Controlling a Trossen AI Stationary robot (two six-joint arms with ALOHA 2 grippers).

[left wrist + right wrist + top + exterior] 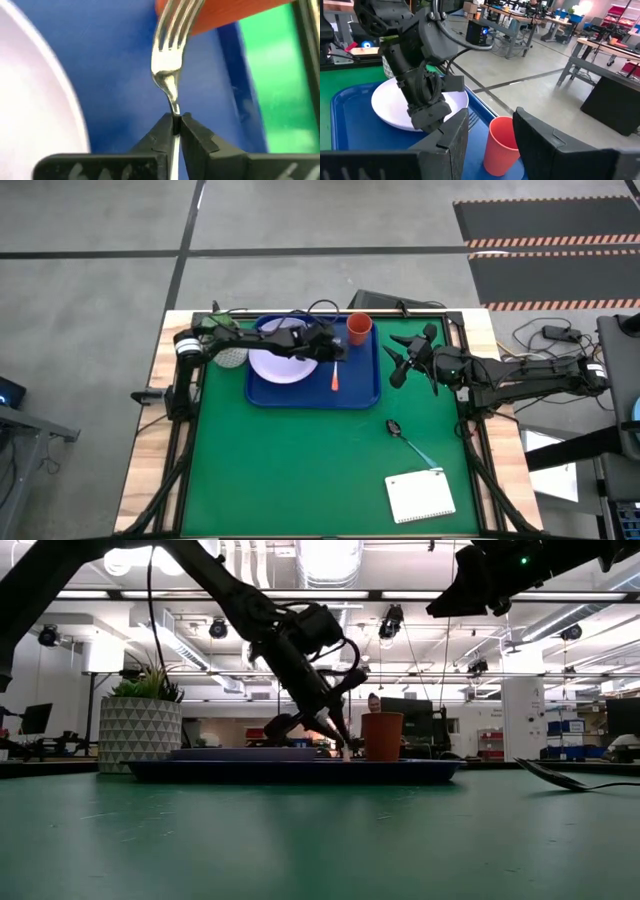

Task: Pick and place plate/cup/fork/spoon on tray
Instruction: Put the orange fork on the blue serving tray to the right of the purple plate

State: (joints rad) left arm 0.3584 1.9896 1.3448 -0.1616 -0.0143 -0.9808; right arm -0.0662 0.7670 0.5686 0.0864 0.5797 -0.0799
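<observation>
1. At roughly 10 o'clock on the table I see the white potted plant [231,356] just off the tray's left edge.
2. The blue tray [262,393] sits at 12 o'clock; the lavender plate [281,366] lies in its left half.
3. My left gripper [335,350] reaches across the plate, its fingers [197,136] pinched on the fork [335,376] at the neck below the tines, the orange handle trailing toward 6 o'clock over the tray floor.
4. The orange-red cup [359,330] stands upright in the tray's 1 o'clock corner.
5. My right gripper [399,361] hovers at 2 o'clock, just outside the tray, fingers spread and empty.
6. The spoon [410,441] lies on the green mat at 4 o'clock, with the spiral notepad [420,496] beyond it at 5 o'clock.
</observation>
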